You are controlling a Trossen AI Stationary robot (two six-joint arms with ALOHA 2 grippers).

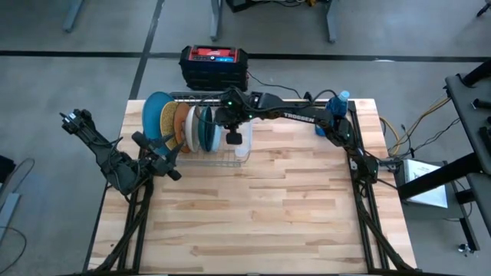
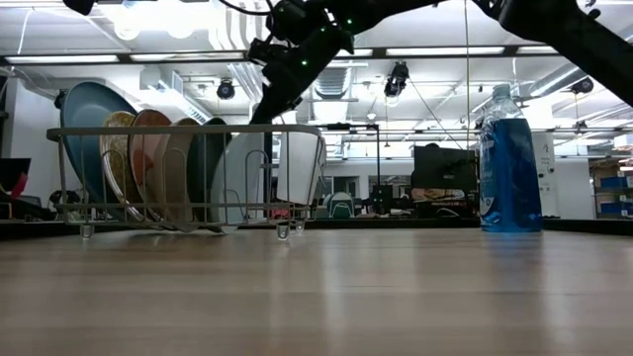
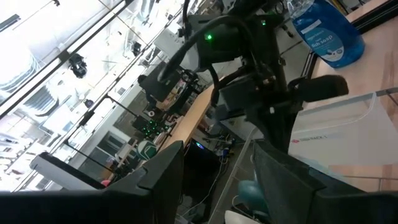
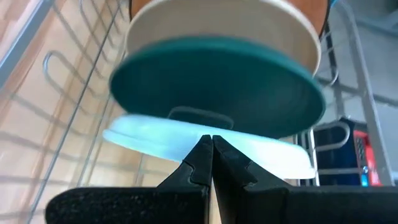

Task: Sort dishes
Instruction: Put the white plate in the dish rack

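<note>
Here a wire dish rack [image 1: 201,157] stands near the far edge of the wooden table [image 1: 261,207], toward its left corner. In it six plates stand on edge in a row running left to right, faces turned sideways: the large mid-blue plate [image 1: 156,116] at the left end, then the gold speckled plate [image 1: 168,123], the orange-terracotta plate, the beige-grey plate [image 1: 182,123], the dark teal-green plate [image 1: 199,127] and the small pale blue plate [image 1: 213,132]. Right of them in the rack is a clear plastic cup [image 1: 240,147]. The left gripper [image 1: 170,153] waits by the rack's left end, fingers parted, holding nothing. The right gripper [image 1: 223,119] hovers over the rack above the pale blue plate, fingers closed and empty. A blue bottle [image 1: 337,103] stands upright near the far right corner.
</note>
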